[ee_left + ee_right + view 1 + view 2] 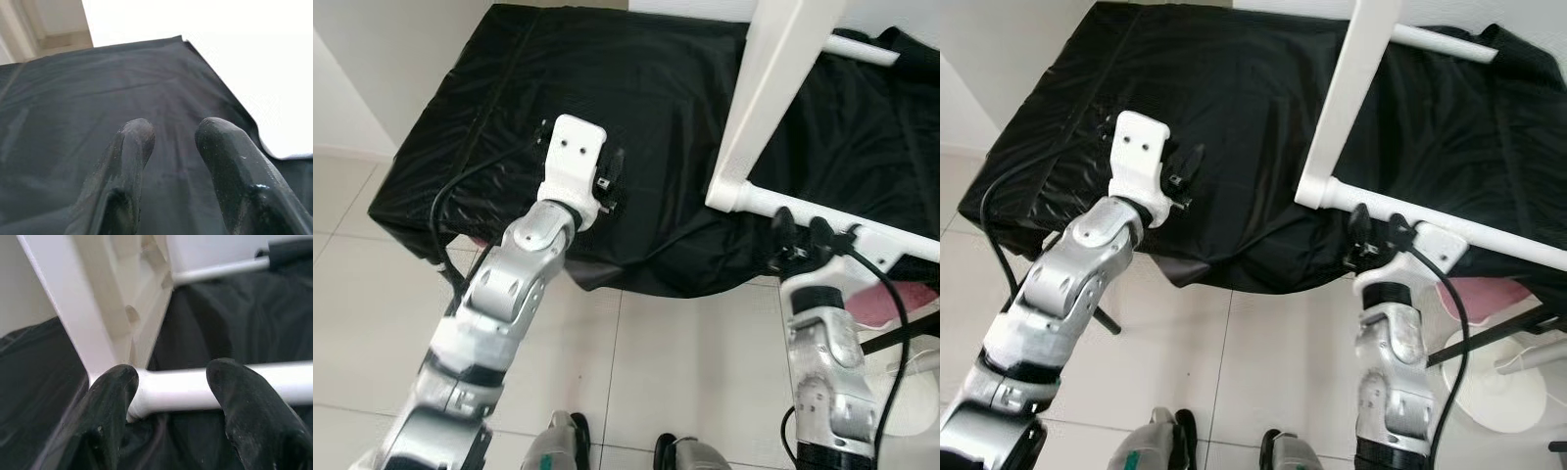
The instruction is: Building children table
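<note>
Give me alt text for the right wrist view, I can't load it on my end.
The right gripper's two black fingers sit open in front of a white round bar of the table frame, beside the corner joint where it meets a flat white leg. Black cloth lies under the frame, and another white bar crosses farther back.

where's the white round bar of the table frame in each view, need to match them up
Left eye view: white round bar at right, running from the frame corner, right gripper at it.
Right eye view: same bar right of centre.
Left wrist view: not in it; left gripper over black cloth.
Right wrist view: bar crossing behind the open fingers.
Shared landmark: the black cloth.
</note>
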Robot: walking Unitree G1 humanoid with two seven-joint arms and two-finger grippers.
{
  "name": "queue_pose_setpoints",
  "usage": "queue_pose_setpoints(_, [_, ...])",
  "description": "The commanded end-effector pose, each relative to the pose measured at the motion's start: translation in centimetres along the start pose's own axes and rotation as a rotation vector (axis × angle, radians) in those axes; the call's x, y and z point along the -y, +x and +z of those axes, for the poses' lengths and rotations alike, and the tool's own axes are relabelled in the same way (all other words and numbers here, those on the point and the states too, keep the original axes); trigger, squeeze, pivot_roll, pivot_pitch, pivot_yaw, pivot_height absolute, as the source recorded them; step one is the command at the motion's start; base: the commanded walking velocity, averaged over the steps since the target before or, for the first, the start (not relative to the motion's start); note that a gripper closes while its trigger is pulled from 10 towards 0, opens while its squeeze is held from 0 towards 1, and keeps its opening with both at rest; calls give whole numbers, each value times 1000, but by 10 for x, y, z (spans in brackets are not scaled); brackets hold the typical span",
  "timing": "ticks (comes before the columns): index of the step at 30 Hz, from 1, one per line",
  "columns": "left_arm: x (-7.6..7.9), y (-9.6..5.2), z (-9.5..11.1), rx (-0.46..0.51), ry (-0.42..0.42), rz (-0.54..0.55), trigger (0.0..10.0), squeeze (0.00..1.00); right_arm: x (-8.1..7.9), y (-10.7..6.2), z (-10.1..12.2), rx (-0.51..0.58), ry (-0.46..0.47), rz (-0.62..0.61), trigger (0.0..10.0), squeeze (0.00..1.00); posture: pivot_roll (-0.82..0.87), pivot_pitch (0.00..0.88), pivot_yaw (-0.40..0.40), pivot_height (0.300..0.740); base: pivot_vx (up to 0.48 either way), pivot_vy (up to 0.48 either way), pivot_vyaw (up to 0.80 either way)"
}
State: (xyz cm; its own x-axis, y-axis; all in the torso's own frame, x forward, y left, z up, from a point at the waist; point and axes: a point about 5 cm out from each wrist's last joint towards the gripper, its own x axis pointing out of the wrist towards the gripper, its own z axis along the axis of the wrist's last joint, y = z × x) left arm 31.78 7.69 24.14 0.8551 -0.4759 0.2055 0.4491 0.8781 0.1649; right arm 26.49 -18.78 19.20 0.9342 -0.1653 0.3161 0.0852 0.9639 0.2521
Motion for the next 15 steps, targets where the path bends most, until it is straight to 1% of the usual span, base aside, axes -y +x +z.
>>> queue_pose_setpoints(1, [5,-5,2,25,10,-47,10000,0,-5,0,-4,-4,-20,20,10000,0,47,83,-16,740,0,0,0])
queue_pose_setpoints(3, [7,-17,-7,24,19,-37,10000,0,-13,1,-9,-10,-65,58,10000,0,50,60,-28,740,0,0,0])
queue_pose_setpoints(5, [7,-17,-7,24,19,-37,10000,0,-13,1,-9,-10,-65,58,10000,0,50,60,-28,740,0,0,0])
queue_pose_setpoints(7, [8,-27,-13,35,4,-15,10000,0,-17,-1,-14,-13,-120,69,10000,0,52,46,-38,740,0,0,0])
queue_pose_setpoints(8, [7,-30,-16,36,-18,-7,10000,0,-19,-2,-16,-13,-158,69,10000,0,52,46,-38,740,0,0,0])
queue_pose_setpoints(9, [6,-34,-21,24,-21,1,10000,0,-21,-4,-18,-18,-185,72,10000,0,53,47,-44,740,0,0,0])
queue_pose_setpoints(11, [6,-37,-25,16,-15,9,10000,0,-23,-5,-21,-30,-193,71,10000,0,53,47,-44,740,0,0,0])
queue_pose_setpoints(13, [5,-42,-33,5,-84,30,10000,0,-26,-6,-27,-43,-204,73,10000,0,57,47,-52,740,0,0,0])
queue_pose_setpoints(14, [5,-42,-33,5,-84,30,10000,0,-26,-6,-27,-43,-204,73,10000,0,57,47,-52,740,0,0,0])
queue_pose_setpoints(15, [6,-44,-36,4,-132,30,10000,0,-28,-6,-28,-42,-207,81,10000,0,59,47,-55,740,0,0,0])
